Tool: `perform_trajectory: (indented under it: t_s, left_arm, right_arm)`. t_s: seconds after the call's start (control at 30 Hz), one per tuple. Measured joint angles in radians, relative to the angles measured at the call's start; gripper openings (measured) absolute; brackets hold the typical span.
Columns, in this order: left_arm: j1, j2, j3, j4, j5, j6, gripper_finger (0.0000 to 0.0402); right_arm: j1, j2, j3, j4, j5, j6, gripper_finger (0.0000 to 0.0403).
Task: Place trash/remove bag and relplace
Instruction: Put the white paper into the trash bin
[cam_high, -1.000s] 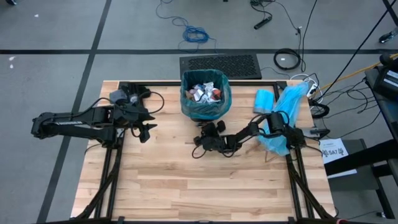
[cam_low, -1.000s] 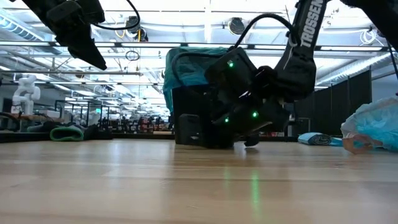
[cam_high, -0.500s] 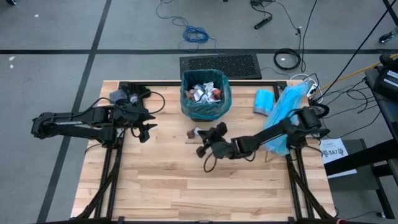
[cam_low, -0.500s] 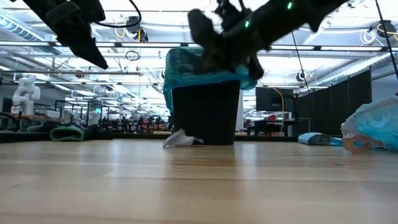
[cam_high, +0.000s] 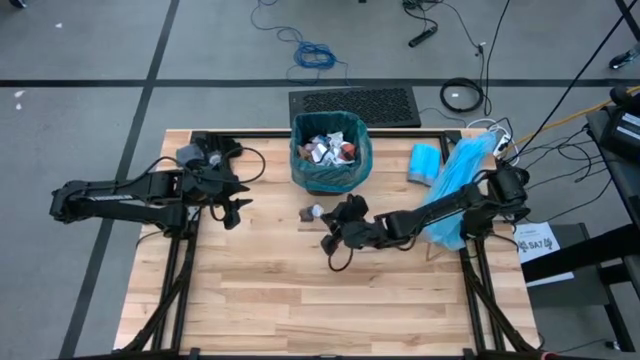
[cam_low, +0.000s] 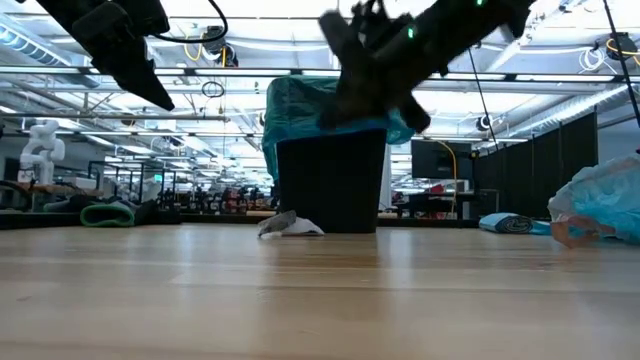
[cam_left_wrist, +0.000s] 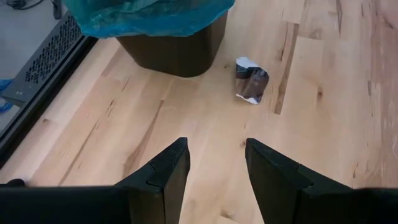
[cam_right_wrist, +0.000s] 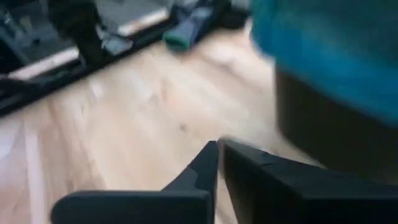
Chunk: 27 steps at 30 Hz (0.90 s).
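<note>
A pale, plank-jointed wooden bench (cam_high: 250, 290) carries a black square bin (cam_low: 332, 185) near the middle of its far edge. The bag (cam_high: 355, 165), a dark teal, translucent, crinkled plastic liner, is seated in the bin with its mouth upward and its rim folded down over the bin's walls; its long axis is vertical. The trash (cam_high: 328, 148) inside is a heap of small crumpled white, brown and reddish scraps, whose single pieces are too small to tell apart. One more crumpled scrap (cam_left_wrist: 251, 80), silvery-white and dark, lies on the bench just beside the bin's near wall, apart from it. The right end effector (cam_high: 335, 250) hangs above the bench's middle, near the scrap, with its two dark fingers closed together and holding nothing; the right wrist view is blurred, and the low view shows the arm only as a dark smear in front of the bin's top. The left end effector (cam_high: 236, 212) hovers by the bench's left edge, its fingers parted and empty. A paler sky-blue plastic bag (cam_high: 458, 180), soft and wrinkled, slumps at the bench's right edge, partly hidden by the right arm.
</note>
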<state>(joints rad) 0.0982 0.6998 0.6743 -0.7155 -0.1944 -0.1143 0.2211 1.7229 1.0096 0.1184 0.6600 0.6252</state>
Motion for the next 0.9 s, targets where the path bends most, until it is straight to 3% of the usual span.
perform_trajectory:
  t_s: [0.23,0.53,0.77,0.9]
  left_arm:
    - [0.0,0.0,0.0,-0.003,0.0,-0.002,0.0162]
    - [0.0,0.0,0.0,-0.007,0.0,-0.003,0.0162]
    - [0.0,0.0,0.0,-0.01,0.0,-0.01,0.0162]
    - [0.0,0.0,0.0,-0.011,0.0,-0.01,0.0162]
  right_arm:
    - [-0.005,0.134,0.0,-0.012,-0.066,-0.032,0.0106]
    - [-0.012,0.263,0.001,0.214,-0.033,-0.355,0.0216]
    - [-0.035,0.339,0.001,0.295,-0.003,-0.593,0.0257]
    - [-0.063,0.374,0.002,0.414,-0.002,-0.637,0.026]
